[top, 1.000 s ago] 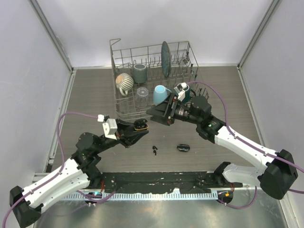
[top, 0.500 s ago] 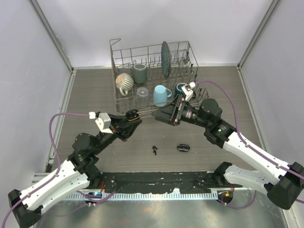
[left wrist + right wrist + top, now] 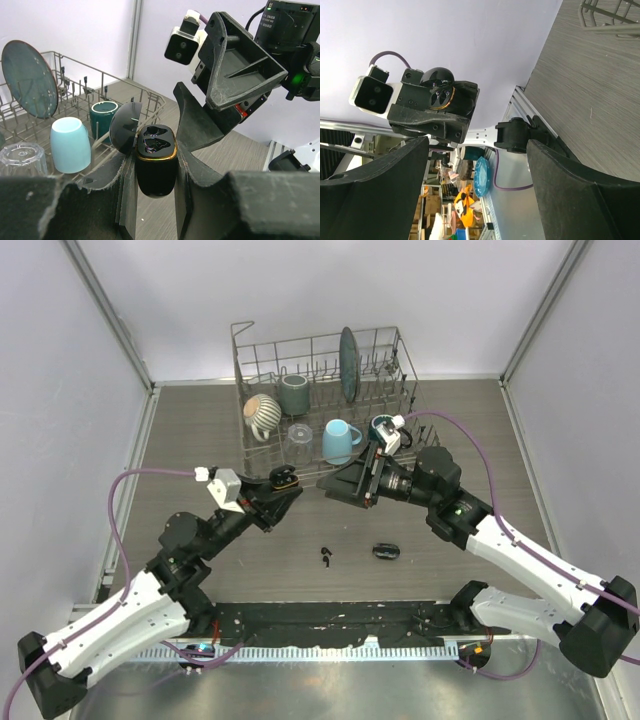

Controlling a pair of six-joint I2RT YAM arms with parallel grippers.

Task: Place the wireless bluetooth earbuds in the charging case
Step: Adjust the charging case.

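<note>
Held: glossy black oval charging case (image 3: 156, 172), lid open, clamped in the left gripper (image 3: 283, 487).
Free arm: right gripper (image 3: 337, 485) spread wide, empty, facing it.
Loose: tiny glossy black earbuds (image 3: 327, 557) on the grey wood-grain table (image 3: 200, 430).
Handling: likely light, slippery; pinch across the body.

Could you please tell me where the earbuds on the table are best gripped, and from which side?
I would come straight down from above with the open right end effector and pinch the earbuds across their bodies. They lie low on the table, so a sideways approach would probably find no purchase. Their stem direction is too small to tell.
</note>
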